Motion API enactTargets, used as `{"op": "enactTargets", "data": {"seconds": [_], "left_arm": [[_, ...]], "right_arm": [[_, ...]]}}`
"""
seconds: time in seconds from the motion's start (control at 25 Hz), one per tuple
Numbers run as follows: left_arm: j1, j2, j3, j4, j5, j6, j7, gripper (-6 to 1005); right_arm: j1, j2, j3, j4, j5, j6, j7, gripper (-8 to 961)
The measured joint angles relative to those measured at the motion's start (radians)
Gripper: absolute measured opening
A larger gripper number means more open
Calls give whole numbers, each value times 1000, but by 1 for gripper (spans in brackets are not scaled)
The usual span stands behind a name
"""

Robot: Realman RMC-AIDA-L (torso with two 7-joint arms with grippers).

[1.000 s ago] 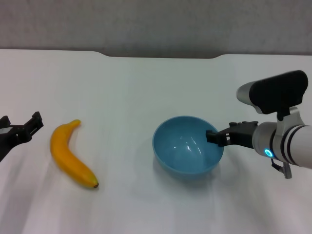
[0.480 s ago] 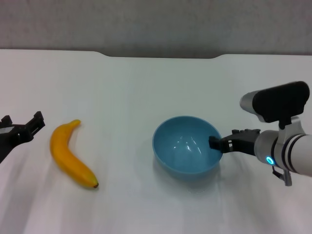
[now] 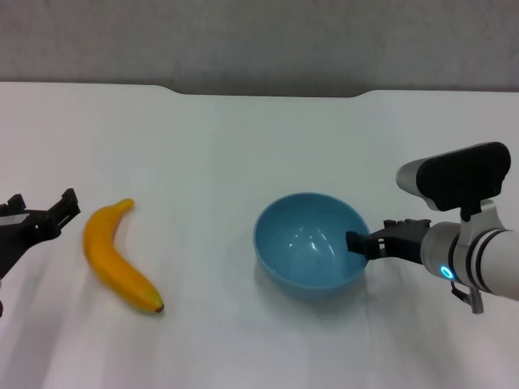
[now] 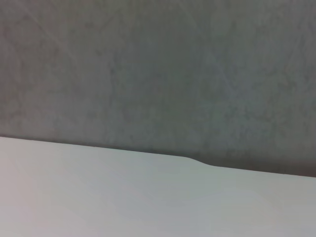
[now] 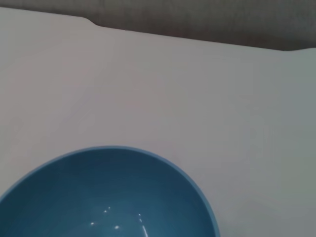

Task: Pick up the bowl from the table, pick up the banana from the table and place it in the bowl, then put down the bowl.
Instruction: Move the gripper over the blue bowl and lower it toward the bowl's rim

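The light-blue bowl (image 3: 308,251) stands right of centre on the white table (image 3: 243,146). My right gripper (image 3: 357,241) is at its right rim and open, one finger reaching inside. A faint shadow lies just under the bowl's base. In the right wrist view the bowl (image 5: 108,197) fills the lower part. The yellow banana (image 3: 113,259) lies to the left, dark tip toward me. Just left of its stem end, my left gripper (image 3: 42,212) hovers open, not touching it.
The table's far edge has a notch (image 3: 268,91) in front of a grey wall. The left wrist view shows only the tabletop (image 4: 98,197) and that wall. Bare table lies between banana and bowl.
My right arm dipped slightly with its gripper open at the bowl's rim; the bowl stays in about the same place. The left gripper crept a little toward the banana.
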Motion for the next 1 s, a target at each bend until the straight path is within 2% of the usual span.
{"op": "enactTargets", "data": {"seconds": [0.2, 0.64, 1.0], "left_arm": [[0, 0, 1, 2, 0, 2, 5, 843], [0, -3, 0, 2, 0, 3, 13, 842], [0, -5, 2, 0, 0, 3, 14, 843]], "right_arm": [[4, 1, 0, 19, 0, -12, 0, 693], [20, 1, -15, 118, 29, -138, 0, 631], [35, 1, -41, 144, 43, -163, -1, 580]]}}
